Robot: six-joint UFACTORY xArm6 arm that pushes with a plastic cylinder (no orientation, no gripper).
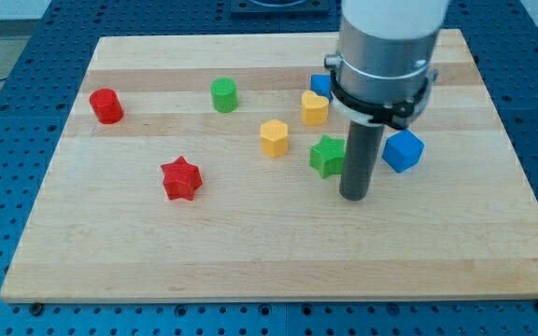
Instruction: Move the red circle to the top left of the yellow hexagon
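The red circle [106, 105] is a short red cylinder at the view's far left of the wooden board. The yellow hexagon [274, 137] sits near the board's middle, well to the right of the red circle. My tip [354, 196] is the lower end of a dark rod at the view's right of centre. It stands just below and right of a green star [327, 155], far from the red circle.
A red star [181, 178] lies lower left of the hexagon. A green cylinder [223, 94] is above left of it. A yellow heart-like block [314, 107], a blue block [320, 86] behind it and a blue cube [403, 150] sit near the rod.
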